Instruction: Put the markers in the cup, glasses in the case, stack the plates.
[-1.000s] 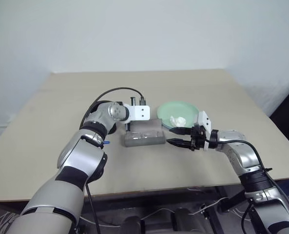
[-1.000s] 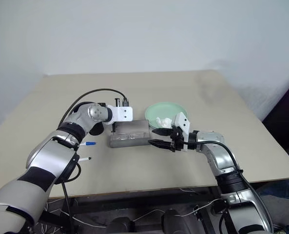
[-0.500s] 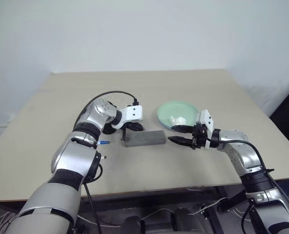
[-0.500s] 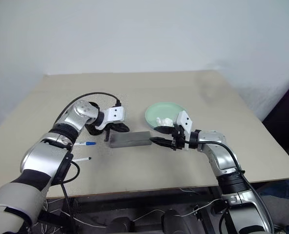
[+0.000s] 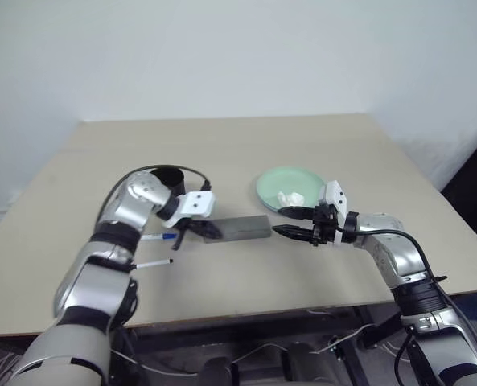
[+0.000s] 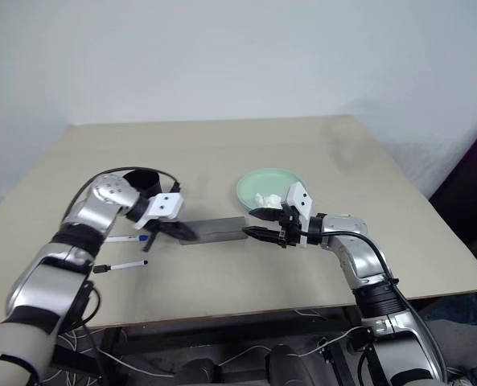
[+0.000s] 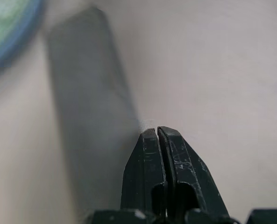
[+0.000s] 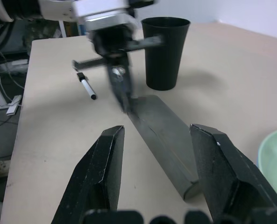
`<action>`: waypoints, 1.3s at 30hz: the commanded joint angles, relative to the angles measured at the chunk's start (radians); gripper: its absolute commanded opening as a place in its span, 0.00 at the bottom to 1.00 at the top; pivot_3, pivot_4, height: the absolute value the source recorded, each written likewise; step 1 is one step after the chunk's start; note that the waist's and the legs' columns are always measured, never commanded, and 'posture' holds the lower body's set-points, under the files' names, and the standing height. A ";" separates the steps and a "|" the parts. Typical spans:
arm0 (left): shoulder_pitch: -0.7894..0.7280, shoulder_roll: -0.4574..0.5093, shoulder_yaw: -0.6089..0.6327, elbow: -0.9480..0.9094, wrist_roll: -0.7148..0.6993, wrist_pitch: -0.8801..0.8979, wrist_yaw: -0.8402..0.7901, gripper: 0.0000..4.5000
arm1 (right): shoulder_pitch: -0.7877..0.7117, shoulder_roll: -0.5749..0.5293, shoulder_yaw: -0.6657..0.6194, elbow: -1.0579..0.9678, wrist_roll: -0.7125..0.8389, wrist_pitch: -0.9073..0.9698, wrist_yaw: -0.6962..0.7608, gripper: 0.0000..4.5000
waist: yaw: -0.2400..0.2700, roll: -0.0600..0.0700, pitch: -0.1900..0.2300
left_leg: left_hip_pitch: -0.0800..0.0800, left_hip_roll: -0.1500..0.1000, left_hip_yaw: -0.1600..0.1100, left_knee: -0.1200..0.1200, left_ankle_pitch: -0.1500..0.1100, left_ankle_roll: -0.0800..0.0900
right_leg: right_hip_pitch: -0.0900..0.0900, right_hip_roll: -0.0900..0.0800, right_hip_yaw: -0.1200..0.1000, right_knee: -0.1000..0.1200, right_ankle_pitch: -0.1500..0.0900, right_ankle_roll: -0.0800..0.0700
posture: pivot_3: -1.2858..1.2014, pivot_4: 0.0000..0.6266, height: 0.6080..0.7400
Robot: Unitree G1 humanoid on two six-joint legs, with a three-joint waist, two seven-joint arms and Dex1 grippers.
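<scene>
1. Lying closed on the beige tabletop (image 5: 246, 314): grey elongated rectangular case (image 5: 240, 228), lid down.
2. Left gripper (image 5: 208, 231), two black fingers pressed together, empty, tip at the case's left end.
3. Right gripper (image 5: 284, 222), fingers parted, empty, level, just beside the case's right end.
4. Mint green round plate (image 5: 289, 187) behind the right gripper, crumpled white paper (image 5: 290, 198) on it.
5. Black tapered plastic cup (image 8: 164, 51), upright, behind the left arm.
6. Two thin white markers (image 6: 119, 265), flat on the table, left of the case.
</scene>
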 commanded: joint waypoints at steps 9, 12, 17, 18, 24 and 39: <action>0.011 0.356 -0.274 -0.229 -0.259 0.211 -0.014 0.59 | -0.051 0.021 0.014 0.024 -0.004 -0.045 0.019 0.54 | 0.009 0.000 0.000 | 0.000 -0.001 0.000 0.002 0.000 0.000 | 0.002 -0.002 0.000 -0.002 -0.001 -0.002 | 0.52 0.00 0.97; 0.035 0.381 -0.298 -0.245 -0.276 0.245 -0.014 0.59 | -0.061 0.023 0.015 0.039 -0.005 -0.052 0.021 0.54 | 0.012 0.000 0.000 | 0.000 -0.001 0.000 0.002 0.000 0.000 | 0.002 -0.002 -0.001 -0.001 -0.002 -0.002 | 0.52 0.00 0.97; 0.092 0.366 -0.281 -0.266 -0.243 0.278 -0.014 0.59 | -0.060 0.027 0.016 0.047 -0.012 -0.058 0.023 0.54 | 0.012 0.000 0.000 | 0.000 -0.001 0.000 0.001 0.000 0.000 | 0.000 -0.001 -0.001 0.000 -0.002 -0.003 | 0.52 0.00 0.97; 0.100 0.355 -0.269 -0.267 -0.225 0.286 -0.014 0.59 | -0.059 0.027 0.016 0.045 -0.012 -0.056 0.024 0.54 | 0.012 0.000 0.000 | 0.000 -0.001 0.000 0.001 0.000 0.000 | 0.000 -0.001 -0.001 0.000 -0.002 -0.003 | 0.52 0.00 0.97; 0.134 0.291 -0.215 -0.261 -0.155 0.278 0.010 0.59 | -0.054 0.026 0.017 0.039 -0.012 -0.051 0.025 0.54 | 0.012 0.000 0.000 | 0.000 -0.001 0.001 0.001 0.000 0.000 | 0.001 -0.001 0.000 -0.001 -0.002 -0.003 | 0.52 0.00 0.97; 0.144 0.210 -0.156 -0.182 -0.018 0.194 0.007 0.59 | -0.048 0.030 0.017 0.029 -0.010 -0.041 0.016 0.54 | 0.012 0.002 -0.001 | 0.004 -0.001 0.000 0.003 0.002 0.002 | 0.005 -0.002 0.000 0.000 -0.002 -0.003 | 0.52 0.00 0.97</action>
